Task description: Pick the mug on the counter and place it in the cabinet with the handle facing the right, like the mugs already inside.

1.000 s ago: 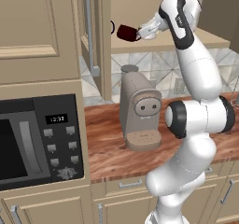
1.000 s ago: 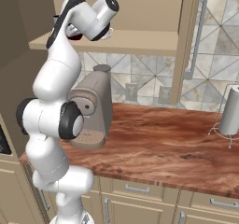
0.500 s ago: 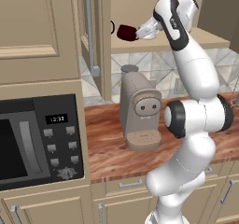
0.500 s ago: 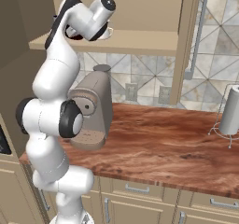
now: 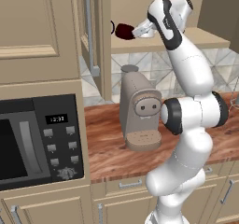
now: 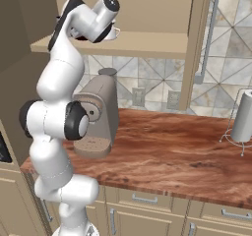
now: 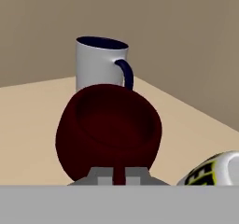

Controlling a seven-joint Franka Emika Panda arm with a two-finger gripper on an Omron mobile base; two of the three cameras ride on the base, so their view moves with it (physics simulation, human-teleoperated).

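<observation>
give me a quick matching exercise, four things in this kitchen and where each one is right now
Things:
1. maroon mug
2. coffee machine
3. microwave
4. paper towel roll

Places:
a. built into the beige unit left of the counter
b. on the counter, under the shelf
c. at the counter's far right end, on a wire stand
d. held in the gripper at shelf height in the cabinet

Pairs: 1-d, 2-b, 3-a, 4-c
</observation>
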